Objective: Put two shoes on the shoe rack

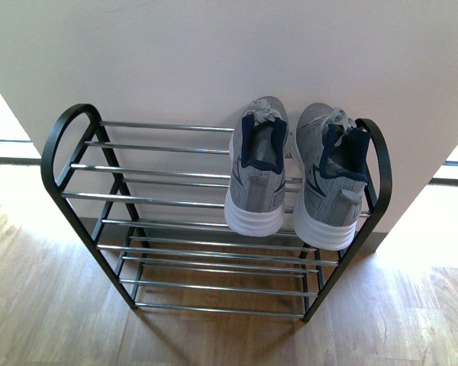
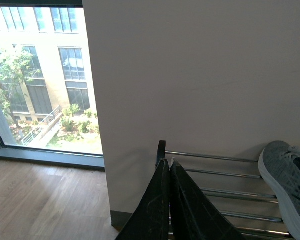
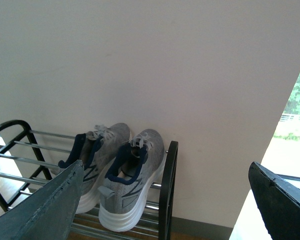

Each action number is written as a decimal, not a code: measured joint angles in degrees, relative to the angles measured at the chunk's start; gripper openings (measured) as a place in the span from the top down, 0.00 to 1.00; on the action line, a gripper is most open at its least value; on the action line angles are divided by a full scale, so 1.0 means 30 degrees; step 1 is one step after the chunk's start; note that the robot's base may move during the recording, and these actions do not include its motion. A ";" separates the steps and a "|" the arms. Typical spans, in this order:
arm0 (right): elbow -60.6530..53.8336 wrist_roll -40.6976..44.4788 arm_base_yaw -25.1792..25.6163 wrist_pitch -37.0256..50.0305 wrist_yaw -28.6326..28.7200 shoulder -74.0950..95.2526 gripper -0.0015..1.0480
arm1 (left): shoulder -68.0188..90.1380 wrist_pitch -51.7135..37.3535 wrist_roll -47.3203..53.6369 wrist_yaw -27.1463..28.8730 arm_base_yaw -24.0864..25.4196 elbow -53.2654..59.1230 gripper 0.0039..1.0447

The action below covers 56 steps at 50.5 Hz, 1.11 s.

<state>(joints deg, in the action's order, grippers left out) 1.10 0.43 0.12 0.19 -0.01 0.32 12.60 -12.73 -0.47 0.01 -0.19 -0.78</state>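
Observation:
Two grey knit shoes with navy lining and white soles rest side by side on the top tier of the shoe rack (image 1: 149, 174), at its right end, toes to the wall. One shoe (image 1: 257, 168) is the inner one, the other shoe (image 1: 332, 179) lies against the right side loop. Neither arm shows in the front view. My left gripper (image 2: 167, 162) is shut with nothing in it, above the rack's left end (image 2: 161, 150); a shoe toe (image 2: 286, 182) shows to one side. My right gripper (image 3: 166, 170) is open and empty, held back from the shoes (image 3: 132, 175) and the rack's right loop (image 3: 168, 190).
A pale wall (image 1: 214, 53) stands right behind the rack. Wood floor (image 1: 53, 320) lies in front of it. A window (image 2: 40, 75) reaches the floor beyond the wall's left side, and bright daylight shows past its right side.

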 joint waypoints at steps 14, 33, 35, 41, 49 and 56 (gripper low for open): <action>0.0000 0.0000 0.0000 0.0000 0.0000 0.0000 0.09 | -0.1756 0.2098 0.0007 0.0000 0.0000 -0.0007 0.99; 0.0000 0.0000 0.0000 0.0000 0.0000 -0.0015 0.09 | -0.3883 0.4248 0.0007 0.0000 0.0015 -0.0007 0.99; 0.0000 0.0000 0.0000 0.0000 -0.0007 -0.0015 0.09 | -0.3883 0.4248 0.0007 0.0000 0.0015 -0.0007 0.99; 0.0000 0.0000 0.0000 0.0000 0.0000 -0.0015 0.09 | -0.3883 0.4248 0.0007 0.0000 0.0015 -0.0007 0.99; 0.0000 0.0000 0.0000 0.0000 0.0000 -0.0015 0.09 | -0.3883 0.4248 0.0007 0.0000 0.0015 -0.0007 0.99; -0.0007 0.0000 0.0000 0.0000 0.0000 -0.0015 0.09 | -0.3883 0.4248 0.0007 0.0000 0.0015 -0.0007 0.99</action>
<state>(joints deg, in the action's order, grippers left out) 1.08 0.43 0.12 0.19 -0.01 0.27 0.95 0.01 -0.45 0.01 -0.14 -0.80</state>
